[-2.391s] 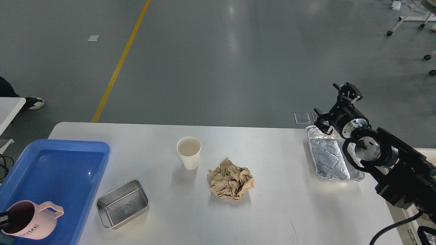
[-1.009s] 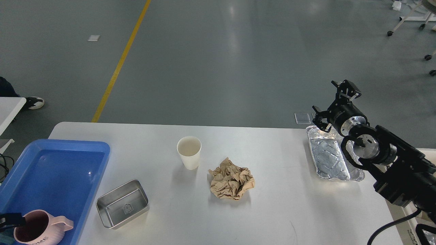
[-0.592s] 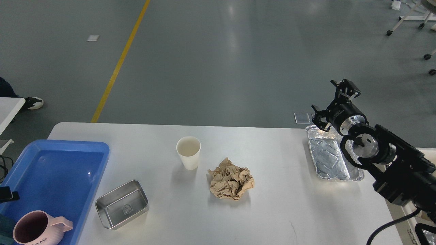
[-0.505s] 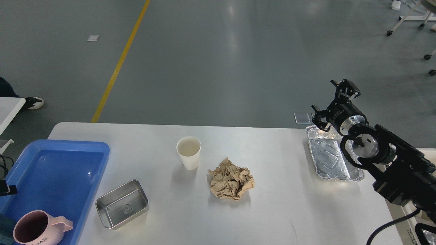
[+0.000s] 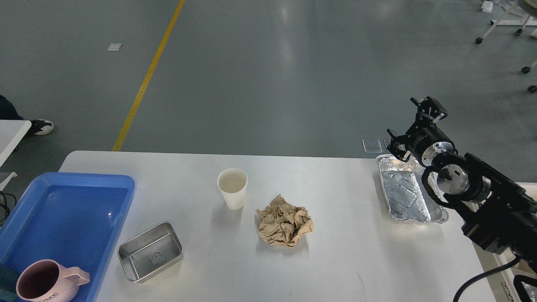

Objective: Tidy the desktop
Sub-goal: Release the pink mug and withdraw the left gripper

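Note:
The white desktop (image 5: 344, 251) fills the lower view. On it stand a white paper cup (image 5: 232, 188), a crumpled brown paper ball (image 5: 285, 226), a small steel container (image 5: 150, 251) and a foil tray (image 5: 405, 195) at the right. A pink mug (image 5: 46, 284) stands upright in the near corner of the blue tray (image 5: 67, 209) at the left. My right gripper (image 5: 413, 126) is open and empty, held above the foil tray's far end. My left gripper is out of view.
The desktop's far edge runs along the grey floor, which has a yellow line (image 5: 147, 79). A small white table edge (image 5: 12, 134) sits at the far left. A shoe (image 5: 42, 126) is on the floor beside it.
The pink mug was lowered into the blue tray's near corner and let go. My left gripper drew back out of view. My right gripper barely shifted.

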